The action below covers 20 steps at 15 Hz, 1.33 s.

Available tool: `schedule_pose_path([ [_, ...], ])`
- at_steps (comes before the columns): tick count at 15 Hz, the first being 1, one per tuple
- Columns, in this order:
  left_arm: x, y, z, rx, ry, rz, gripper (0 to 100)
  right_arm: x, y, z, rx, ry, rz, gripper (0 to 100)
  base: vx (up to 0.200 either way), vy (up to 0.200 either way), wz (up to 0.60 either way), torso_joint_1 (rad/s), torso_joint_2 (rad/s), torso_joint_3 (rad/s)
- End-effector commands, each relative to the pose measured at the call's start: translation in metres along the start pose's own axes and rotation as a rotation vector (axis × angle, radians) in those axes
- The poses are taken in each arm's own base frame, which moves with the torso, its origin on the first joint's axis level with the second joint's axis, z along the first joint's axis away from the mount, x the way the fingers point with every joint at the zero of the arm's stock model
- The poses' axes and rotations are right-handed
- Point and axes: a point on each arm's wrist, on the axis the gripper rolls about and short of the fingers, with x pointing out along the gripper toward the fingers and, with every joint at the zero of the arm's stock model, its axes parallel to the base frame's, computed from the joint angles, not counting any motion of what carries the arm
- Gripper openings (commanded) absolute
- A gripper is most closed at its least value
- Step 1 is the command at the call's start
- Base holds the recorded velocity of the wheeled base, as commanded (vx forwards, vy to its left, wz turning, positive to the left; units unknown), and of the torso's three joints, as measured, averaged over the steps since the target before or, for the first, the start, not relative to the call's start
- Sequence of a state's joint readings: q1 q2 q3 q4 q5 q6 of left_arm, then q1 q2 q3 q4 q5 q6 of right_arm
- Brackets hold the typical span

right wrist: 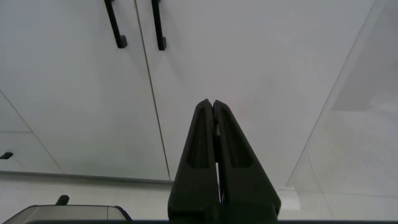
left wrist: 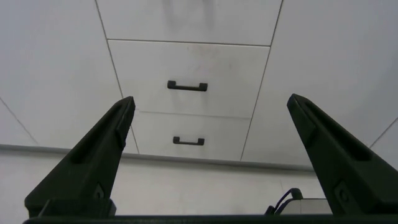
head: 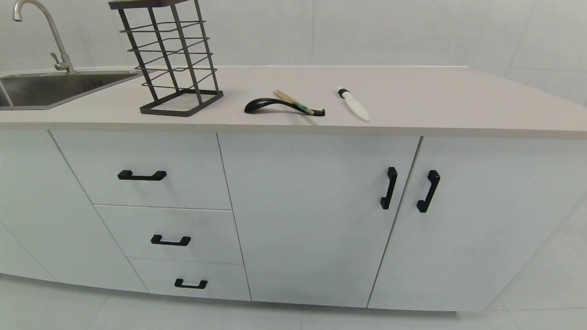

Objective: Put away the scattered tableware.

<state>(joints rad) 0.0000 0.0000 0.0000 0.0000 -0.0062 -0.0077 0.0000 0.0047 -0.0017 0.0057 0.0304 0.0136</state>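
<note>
Hanging by the cupboards [head: 316,215], our left gripper [left wrist: 210,101] gapes wide, our right gripper [right wrist: 212,104] sits closed; ladle [head: 275,104], chopsticks [head: 293,101] and knife [head: 354,105] lie mid-surface [head: 435,101], where we could skid the flat knife off the near edge.

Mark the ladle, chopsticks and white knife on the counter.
ladle [head: 257,106], head view, on its bowl.
chopsticks [head: 286,97], head view, on the bare wooden shafts.
white knife [head: 355,106], head view, mid white blade.
</note>
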Motion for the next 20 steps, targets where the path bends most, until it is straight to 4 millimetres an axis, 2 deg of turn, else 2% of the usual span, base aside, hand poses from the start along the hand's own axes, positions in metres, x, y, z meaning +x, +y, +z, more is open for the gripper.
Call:
schedule_pose_path([
  [1, 0.0000, 0.0000, 0.0000, 0.003, 0.000, 0.000, 100, 0.0001, 0.0000, -0.0001, -0.001, 0.002, 0.000, 0, 0.000, 0.000, 0.00, 0.000, 0.00, 0.000],
  [4, 0.0000, 0.0000, 0.0000, 0.000, 0.000, 0.000, 100, 0.0001, 0.0000, -0.0001, -0.001, 0.002, 0.000, 0, 0.000, 0.000, 0.00, 0.000, 0.00, 0.000],
  [10, 0.0000, 0.0000, 0.0002, -0.002, -0.002, 0.002, 100, 0.0001, 0.0000, -0.0001, -0.001, 0.002, 0.000, 0, 0.000, 0.000, 0.60, 0.003, 0.00, 0.002],
  [12, 0.0000, 0.0000, 0.0000, -0.002, 0.000, 0.000, 100, 0.0001, 0.0000, -0.0001, 0.000, 0.002, 0.000, 0, 0.000, 0.000, 0.00, 0.000, 0.00, 0.000],
  [19, 0.0000, 0.0000, 0.0002, -0.003, -0.002, 0.002, 100, 0.0001, 0.0000, -0.0001, 0.000, 0.002, 0.000, 0, 0.200, 0.200, 0.00, 0.000, 0.00, 0.004],
  [20, 0.0000, 0.0000, 0.0002, -0.003, -0.002, 0.002, 100, 0.0001, 0.0000, -0.0001, 0.000, 0.002, 0.000, 0, 0.200, 0.000, 0.00, 0.002, 0.00, 0.002],
])
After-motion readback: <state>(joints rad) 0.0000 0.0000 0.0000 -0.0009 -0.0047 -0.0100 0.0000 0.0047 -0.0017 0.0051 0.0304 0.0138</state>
